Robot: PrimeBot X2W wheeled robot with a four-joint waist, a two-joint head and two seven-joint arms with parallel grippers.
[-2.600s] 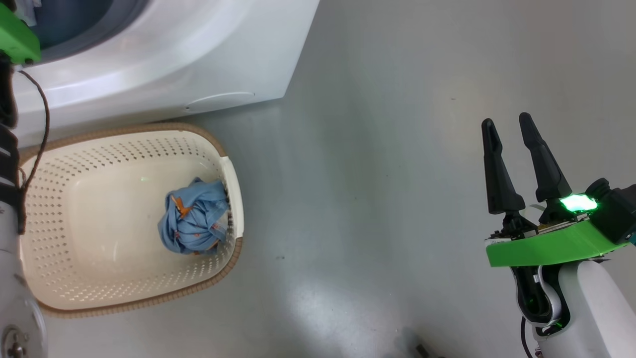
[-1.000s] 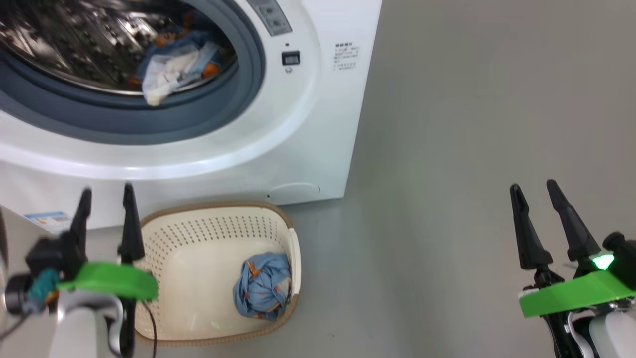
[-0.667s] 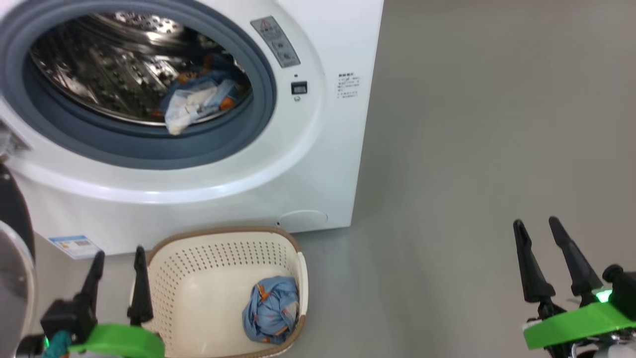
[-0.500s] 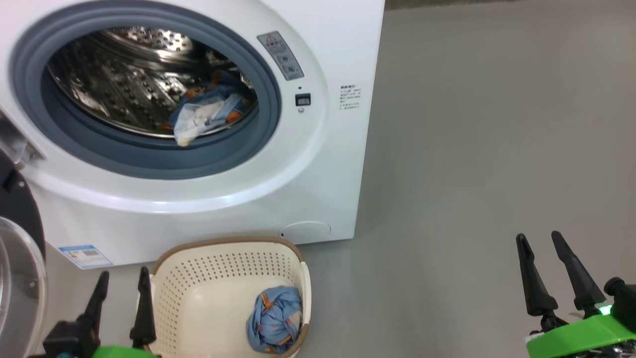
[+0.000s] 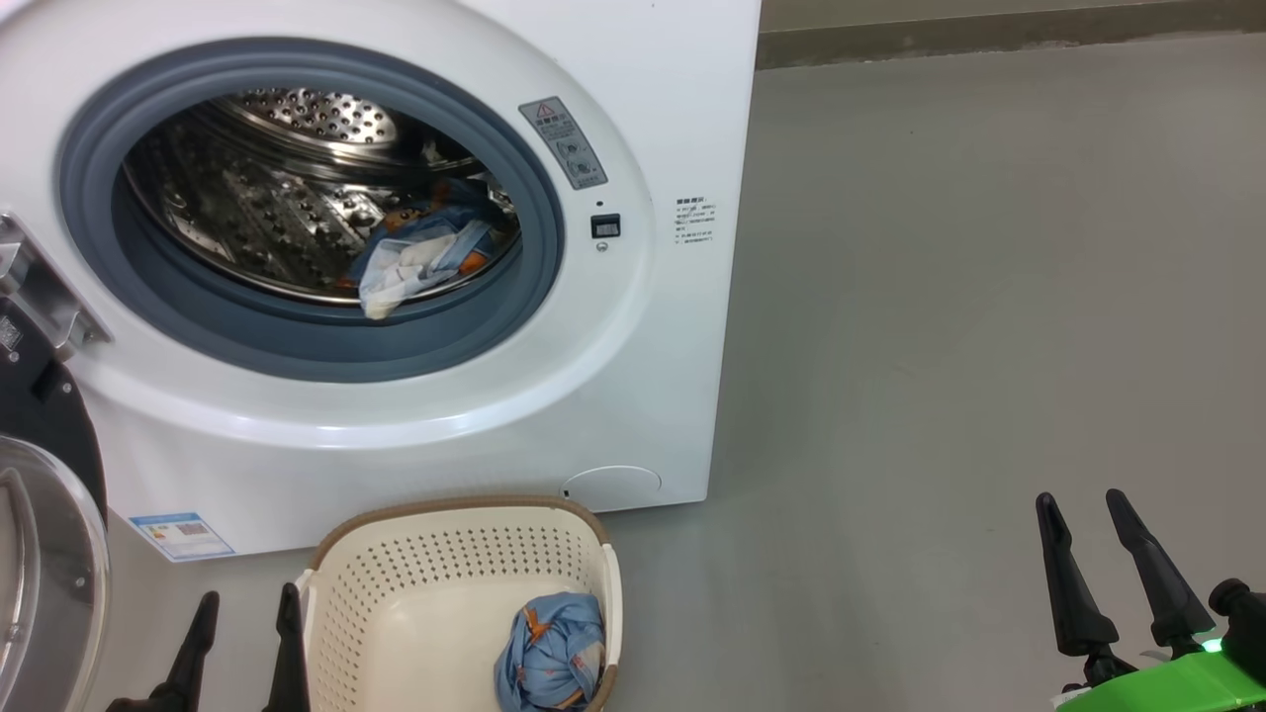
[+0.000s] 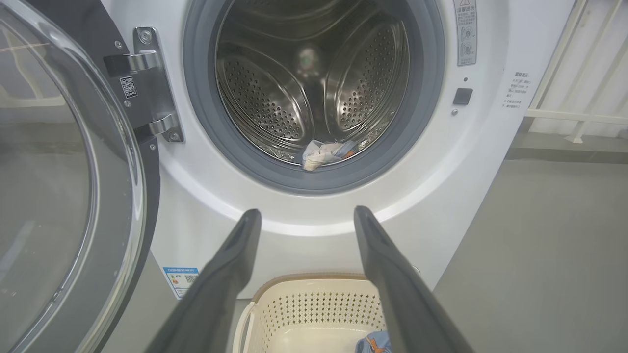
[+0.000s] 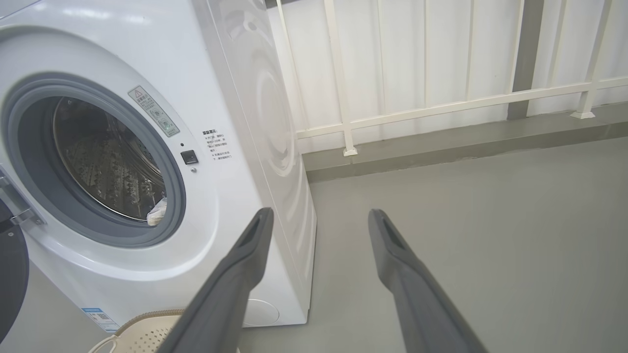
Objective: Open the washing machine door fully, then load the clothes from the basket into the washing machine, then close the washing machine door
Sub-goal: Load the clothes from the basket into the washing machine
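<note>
— How does the left gripper (image 5: 247, 601) stand?
— Fingers apart with nothing between them, low at the near left, just beside the left wall of the basket (image 5: 455, 505).
— And the right gripper (image 5: 1080, 499)?
— Spread too, and empty, well off to the right over the bare floor (image 5: 890, 396).
— Where are the clothes from there?
— One blue bundle (image 5: 554, 653) lies in the basket's near right corner, to the right of the left gripper and untouched. The other bundle (image 5: 420, 259) lies at the front lip of the drum (image 5: 277, 198), up beyond the basket. In the left wrist view it sits past the gap between the fingers.
— And the washing machine door (image 5: 45, 435)?
— Swung open on its hinge (image 6: 152, 83), out to the left of the left gripper. The basket stands on the floor just in front of the washing machine (image 5: 633, 346).
</note>
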